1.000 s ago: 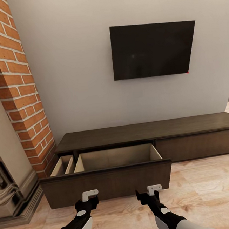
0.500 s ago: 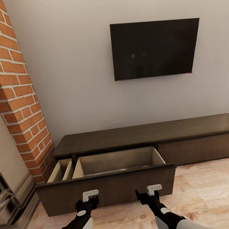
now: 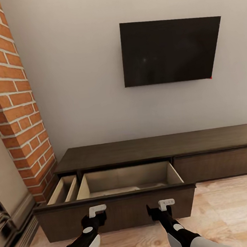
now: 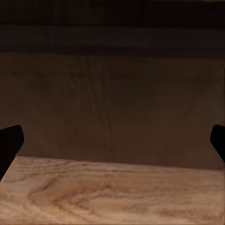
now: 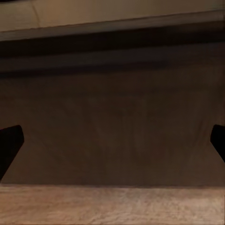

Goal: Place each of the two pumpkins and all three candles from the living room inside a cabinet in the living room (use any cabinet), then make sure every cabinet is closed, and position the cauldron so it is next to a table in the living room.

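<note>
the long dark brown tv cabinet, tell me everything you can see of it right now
The long, low, dark-brown wooden cabinet stands on the pale wood floor against the grey wall, under the black wall-mounted screen, its left end by the brick column. Its fronts are flat and handle-less. The left pull-out drawer is open, showing pale beige insides split into a narrow and a wide compartment; no items show inside. The right front is shut. Both grippers face the open front, not visibly touching.

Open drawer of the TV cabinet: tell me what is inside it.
The drawer shows pale beige walls and floor, no pumpkins or candles visible. Its dark front panel hides the nearest strip of floor.
</note>
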### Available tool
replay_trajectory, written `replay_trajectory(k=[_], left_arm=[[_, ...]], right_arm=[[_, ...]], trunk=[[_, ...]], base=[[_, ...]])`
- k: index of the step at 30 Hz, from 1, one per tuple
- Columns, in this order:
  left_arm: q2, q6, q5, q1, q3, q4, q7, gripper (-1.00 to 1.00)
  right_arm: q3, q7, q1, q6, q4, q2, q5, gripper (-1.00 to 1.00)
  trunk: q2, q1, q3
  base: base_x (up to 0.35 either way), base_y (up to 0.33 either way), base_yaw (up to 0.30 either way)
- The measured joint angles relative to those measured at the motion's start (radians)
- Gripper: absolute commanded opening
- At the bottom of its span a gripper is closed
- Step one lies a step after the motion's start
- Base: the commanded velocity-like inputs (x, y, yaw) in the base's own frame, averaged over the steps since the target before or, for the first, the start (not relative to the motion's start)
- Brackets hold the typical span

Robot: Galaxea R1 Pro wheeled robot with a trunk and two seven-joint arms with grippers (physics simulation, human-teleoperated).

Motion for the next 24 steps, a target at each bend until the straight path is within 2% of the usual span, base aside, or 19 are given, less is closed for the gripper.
replay_trajectory(k=[7,9,24], left_arm=[[0.0,0.0,0.0,0.0,0.0,0.0,0.0,1.0],[0.0,0.0,0.018,0.001,-0.002,0.003,0.0,1.0],[0.0,0.001,0.013,0.001,0.0,0.002,0.002,1.0]], right_arm=[[0.0,0.0,0.0,0.0,0.0,0.0,0.0,1.0],[0.0,0.0,0.0,0.0,0.0,0.0,0.0,1.0],[0.0,0.0,0.0,0.001,0.0,0.0,0.0,1.0]], trunk=[[0.0,0.0,0.0],[0.0,0.0,0.0],[0.0,0.0,0.0]], base=[[0.253,0.0,0.0],[0.257,0.0,0.0],[0.294,0.008,0.0]])
